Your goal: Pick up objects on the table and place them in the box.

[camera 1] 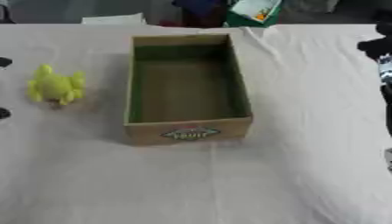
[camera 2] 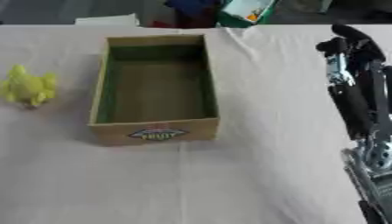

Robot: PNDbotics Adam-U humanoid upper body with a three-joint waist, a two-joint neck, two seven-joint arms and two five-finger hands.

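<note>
Yellow toy (camera 1: 55,85) lies left of the empty box (camera 1: 187,133), ungrasped; right hand (camera 2: 348,43) raised, finger state unclear. Next: reach and grasp.

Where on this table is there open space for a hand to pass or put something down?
The widest bare cloth lies in front of the cardboard box, toward the near edge. A strip runs between the box and the right hand. It is tighter on the left, where the yellow toy sits beside the box.
</note>
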